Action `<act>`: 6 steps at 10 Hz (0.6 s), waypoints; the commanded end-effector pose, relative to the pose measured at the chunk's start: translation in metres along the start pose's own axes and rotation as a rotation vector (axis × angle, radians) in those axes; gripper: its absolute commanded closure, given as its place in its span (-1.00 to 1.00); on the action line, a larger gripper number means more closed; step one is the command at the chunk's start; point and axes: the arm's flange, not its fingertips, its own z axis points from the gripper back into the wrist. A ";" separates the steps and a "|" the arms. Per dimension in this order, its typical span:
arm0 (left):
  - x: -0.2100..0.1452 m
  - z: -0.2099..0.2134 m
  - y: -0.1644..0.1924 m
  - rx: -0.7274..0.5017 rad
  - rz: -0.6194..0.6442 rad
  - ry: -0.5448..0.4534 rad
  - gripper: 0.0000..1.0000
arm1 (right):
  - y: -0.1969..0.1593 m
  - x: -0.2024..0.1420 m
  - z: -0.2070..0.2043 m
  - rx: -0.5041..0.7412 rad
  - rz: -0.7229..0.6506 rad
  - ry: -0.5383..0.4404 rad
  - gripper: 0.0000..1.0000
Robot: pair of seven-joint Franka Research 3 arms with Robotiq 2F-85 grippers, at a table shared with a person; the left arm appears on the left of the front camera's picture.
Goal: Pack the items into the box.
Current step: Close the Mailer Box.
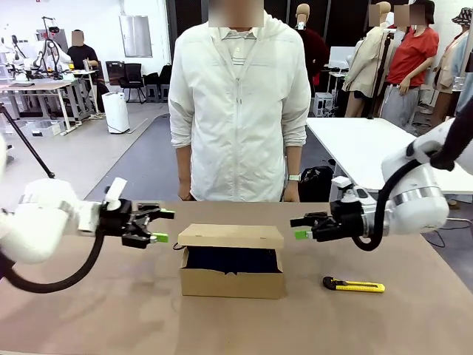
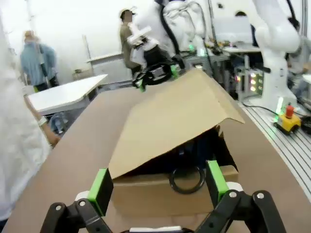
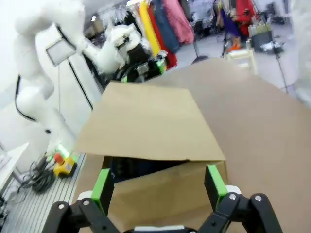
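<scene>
Standing at the far edge, a person in a pale zipped jacket is being seen behind the brown table, hands hanging at the sides. The box is being kept at the table's middle, its flap lid lying tilted over the opening and leaving a gap at the front, through which the navy-blue pouch is being shown inside; in the left wrist view its black loop strap is being seen hanging over the box's front wall. The left gripper is being held just left of the box, jaws spread wide and gripping nothing; the right gripper is being held just right of it, likewise wide and unloaded. The yellow-and-black utility knife is lying on the table right of the box, apart from it.
</scene>
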 end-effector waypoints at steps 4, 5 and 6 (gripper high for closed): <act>0.035 -0.040 0.016 0.171 -0.167 -0.261 -1.00 | 0.007 0.032 -0.057 -0.086 0.146 -0.140 -1.00; 0.037 -0.058 0.022 0.096 -0.161 -0.230 -1.00 | 0.006 0.033 -0.075 -0.048 0.156 -0.078 -1.00; 0.037 -0.083 0.031 0.025 -0.155 -0.166 -1.00 | 0.005 0.030 -0.092 -0.026 0.161 -0.008 -1.00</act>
